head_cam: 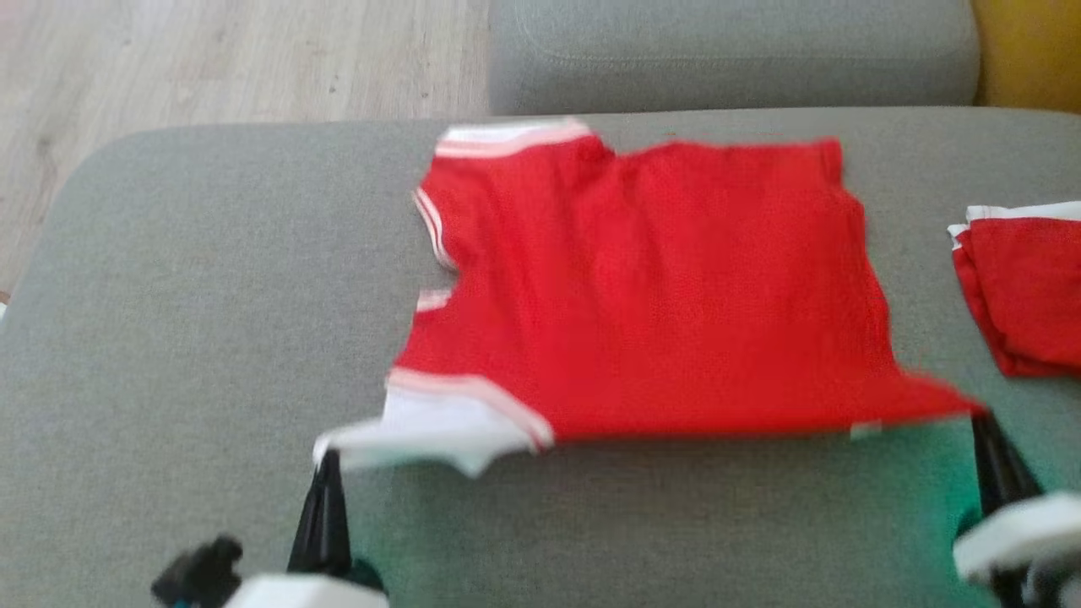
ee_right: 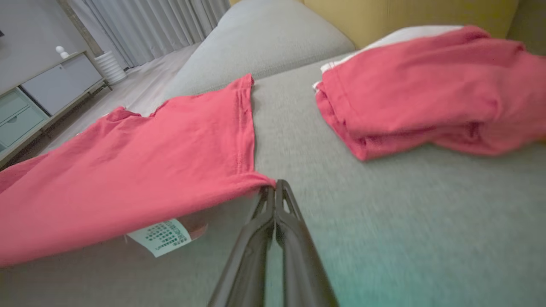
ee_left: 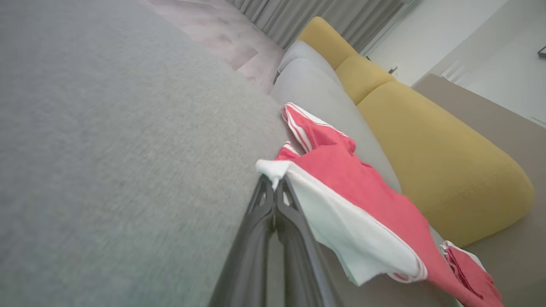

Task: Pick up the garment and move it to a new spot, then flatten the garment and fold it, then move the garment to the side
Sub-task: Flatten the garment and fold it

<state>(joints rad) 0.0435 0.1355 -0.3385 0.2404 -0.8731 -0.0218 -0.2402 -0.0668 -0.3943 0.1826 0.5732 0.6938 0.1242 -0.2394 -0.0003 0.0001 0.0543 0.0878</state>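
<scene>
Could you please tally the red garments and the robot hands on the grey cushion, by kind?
Red garments: 2, the spread shirt and the folded garment
Hands: 2, the left hand and the right hand, each pinching a shirt corner
Total: 4

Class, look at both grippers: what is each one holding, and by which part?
Both hold the red shirt: the left gripper pinches its white sleeve tip, the right gripper pinches a red hem corner.

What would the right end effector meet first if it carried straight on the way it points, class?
Past the shirt corner it grips, the right end effector would probably meet the bare grey seat, in the gap between shirt and folded pile; depth is unclear.
</scene>
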